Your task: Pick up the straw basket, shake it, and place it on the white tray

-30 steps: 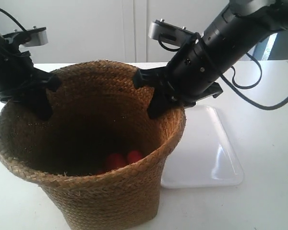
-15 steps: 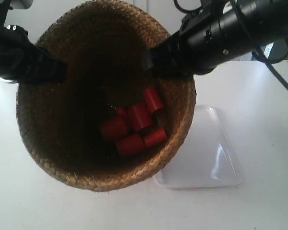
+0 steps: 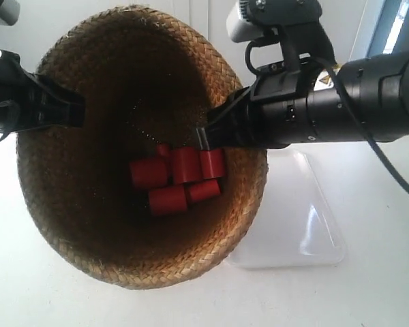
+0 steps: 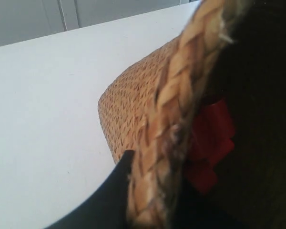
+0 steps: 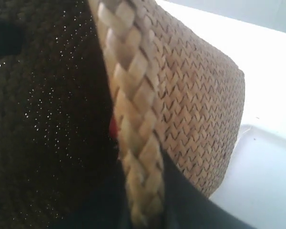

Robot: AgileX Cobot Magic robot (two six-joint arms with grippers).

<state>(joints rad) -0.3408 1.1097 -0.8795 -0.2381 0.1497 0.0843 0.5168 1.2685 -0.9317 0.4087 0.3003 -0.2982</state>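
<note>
Clamping straw basket rim | left gripper, right gripper | opposite sides

we see bright, even daylight in the exterior view; the table is overexposed to near white. glare streaks the white tray. the inside of the straw basket falls into shadow. in both wrist views the braided rim sits very close and blurs; the left wrist view is the softer.

Likely lab: white worktable, plain white panelled wall behind.
</note>
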